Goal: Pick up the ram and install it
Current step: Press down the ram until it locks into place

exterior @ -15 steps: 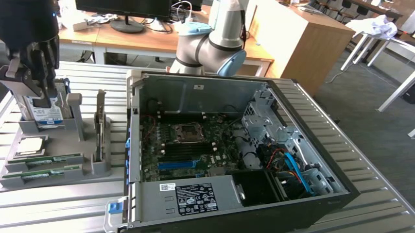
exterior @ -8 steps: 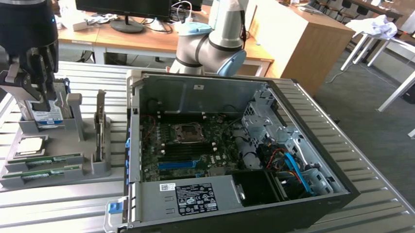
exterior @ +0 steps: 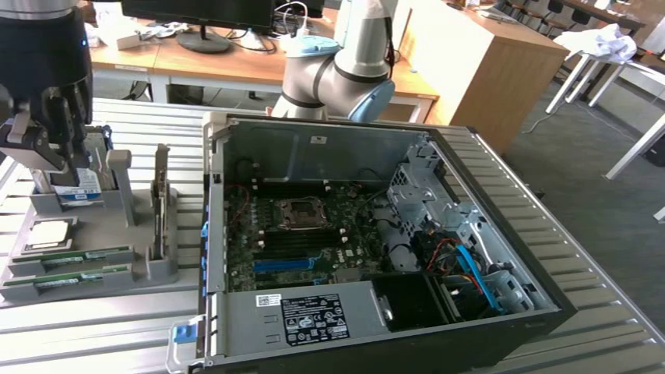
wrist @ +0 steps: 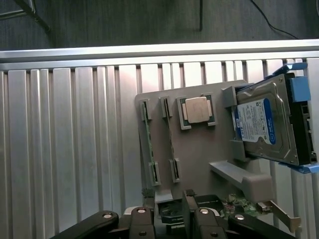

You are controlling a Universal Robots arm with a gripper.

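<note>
Hovering gripper [exterior: 50, 156] over grey holder [exterior: 156, 269]; fingers [wrist: 144, 219] partly open, holding nothing. Ram [exterior: 75, 257] seated on edge in holder slot, second stick [exterior: 73, 277] parallel, just beside. Holder rests on ribbed metal table [exterior: 104, 327]; wooden desks [exterior: 208, 62] and monitor [exterior: 198, 12] behind. Processor [exterior: 47, 234], hard drive [exterior: 78, 191] and upright card [exterior: 161, 199] share holder. Open computer case [exterior: 364, 234] stands at exterior view's right of holder, motherboard [exterior: 301, 234] exposed.
</note>
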